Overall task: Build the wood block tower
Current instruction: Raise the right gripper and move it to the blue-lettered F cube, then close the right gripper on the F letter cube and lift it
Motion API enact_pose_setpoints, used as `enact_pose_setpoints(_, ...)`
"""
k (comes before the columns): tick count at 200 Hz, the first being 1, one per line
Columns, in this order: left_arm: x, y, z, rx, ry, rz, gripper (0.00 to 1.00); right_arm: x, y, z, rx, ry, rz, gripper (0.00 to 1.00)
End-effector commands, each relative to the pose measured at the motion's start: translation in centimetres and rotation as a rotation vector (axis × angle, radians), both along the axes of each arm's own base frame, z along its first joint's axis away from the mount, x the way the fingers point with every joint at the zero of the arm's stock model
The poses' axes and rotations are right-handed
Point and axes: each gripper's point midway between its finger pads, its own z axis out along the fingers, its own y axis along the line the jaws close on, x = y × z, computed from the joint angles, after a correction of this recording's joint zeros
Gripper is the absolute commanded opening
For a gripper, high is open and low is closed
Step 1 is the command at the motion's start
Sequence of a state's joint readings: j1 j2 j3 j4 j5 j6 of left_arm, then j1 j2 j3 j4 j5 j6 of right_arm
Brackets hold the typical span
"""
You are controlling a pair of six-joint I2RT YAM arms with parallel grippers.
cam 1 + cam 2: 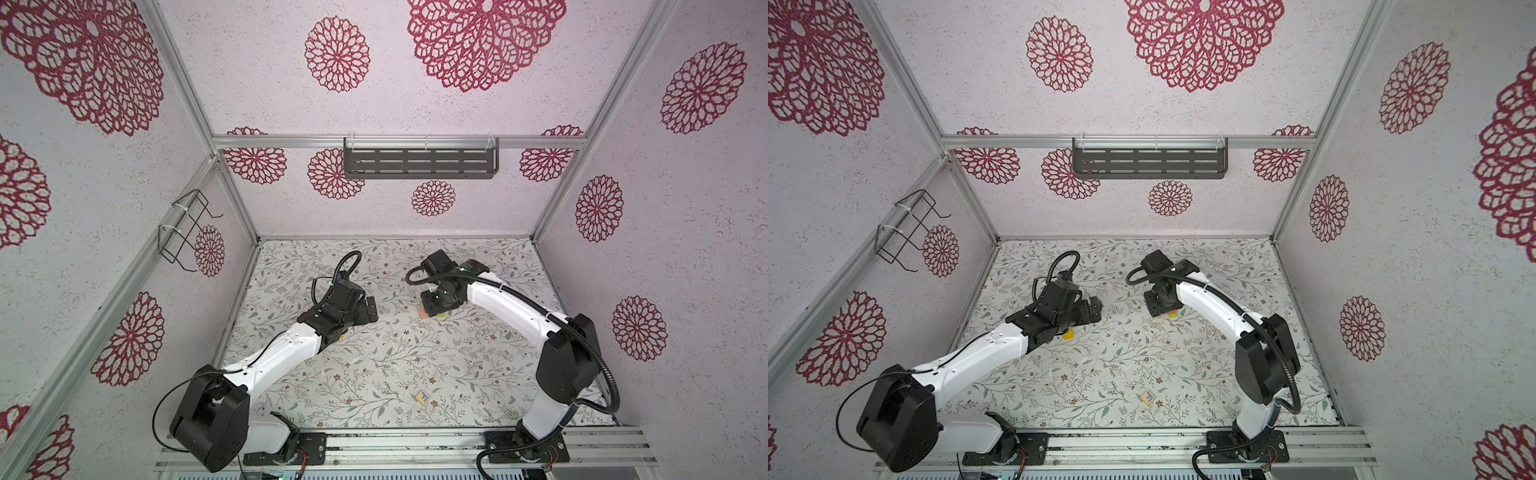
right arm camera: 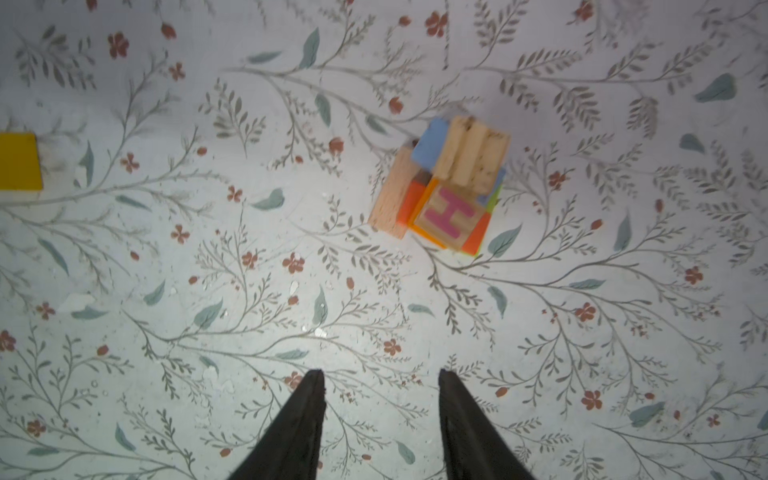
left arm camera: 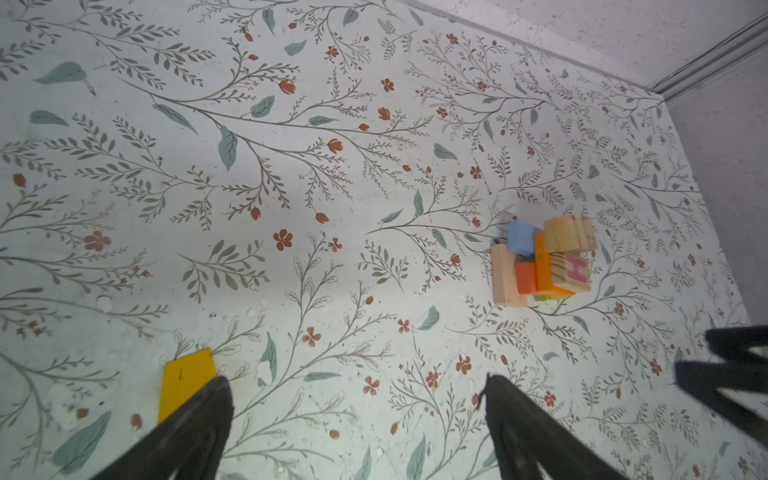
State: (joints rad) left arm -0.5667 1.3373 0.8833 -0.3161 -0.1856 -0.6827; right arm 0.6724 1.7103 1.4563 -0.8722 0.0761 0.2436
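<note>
The tower is a small stack with a tan bar at its side. It has lime at the base and orange and blue in the middle. On top are a natural cube with a pink H and a tan grooved block. In both top views the right wrist hides most of the tower. My right gripper hangs open above the table, apart from the stack and holding nothing. My left gripper is open wide and empty. A flat yellow block lies partly behind one of its fingers.
A loose letter cube lies near the table's front edge, between the two arm bases. The yellow block peeks out from under the left arm. The cell walls close the table on three sides.
</note>
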Motion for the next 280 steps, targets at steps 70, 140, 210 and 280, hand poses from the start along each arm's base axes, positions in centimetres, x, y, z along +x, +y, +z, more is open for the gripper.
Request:
enact_pose_setpoints(70,-5.3,3.3,0.1,-0.016,0.01,0.128,0.98,-9.9,2.2,-3.1,0.062,0.01,0.159,0.45)
enact_pose_setpoints(140,-8.1,4.6,-1.9,0.019,0.089,0.148,0.99,-16.1,3.0,-6.1,0.073,0.067,0.234,0.43)
enact_pose_setpoints(210,-9.6,5.5,-2.7,0.019,0.086,0.166,0.99,-19.7,3.9,-9.6,-0.001,0.127,0.324,0.46)
enact_pose_setpoints(280,-9.7,5.8,-2.8,0.032,0.084,0.169,0.98,-20.6,3.3,-10.9,-0.017,0.156,0.332,0.49)
